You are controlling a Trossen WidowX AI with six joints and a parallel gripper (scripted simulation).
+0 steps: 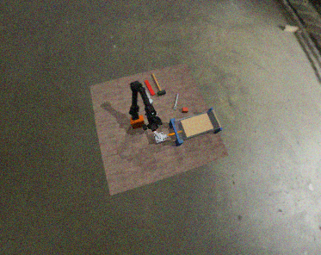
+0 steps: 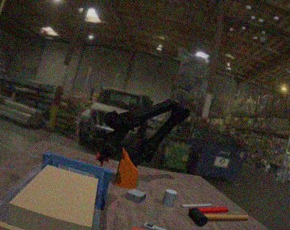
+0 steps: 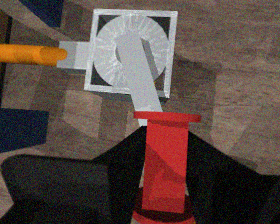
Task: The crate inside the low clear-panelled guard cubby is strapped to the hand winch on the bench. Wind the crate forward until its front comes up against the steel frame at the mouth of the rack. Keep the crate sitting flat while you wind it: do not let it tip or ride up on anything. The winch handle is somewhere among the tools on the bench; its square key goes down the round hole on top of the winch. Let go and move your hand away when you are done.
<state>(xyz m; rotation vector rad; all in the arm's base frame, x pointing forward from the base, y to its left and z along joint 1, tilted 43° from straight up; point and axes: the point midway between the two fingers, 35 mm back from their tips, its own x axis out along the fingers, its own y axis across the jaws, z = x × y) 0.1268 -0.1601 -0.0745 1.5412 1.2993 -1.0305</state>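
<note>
Gripping red handle (image 3: 164,165) w/ fingers, seated in winch (image 3: 132,51).

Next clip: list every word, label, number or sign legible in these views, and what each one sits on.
No text can be read in any view.
White sign on the blue bin in the background: too blurred to read.
Winch, red handle, crate and bench tools: no markings visible.
</note>
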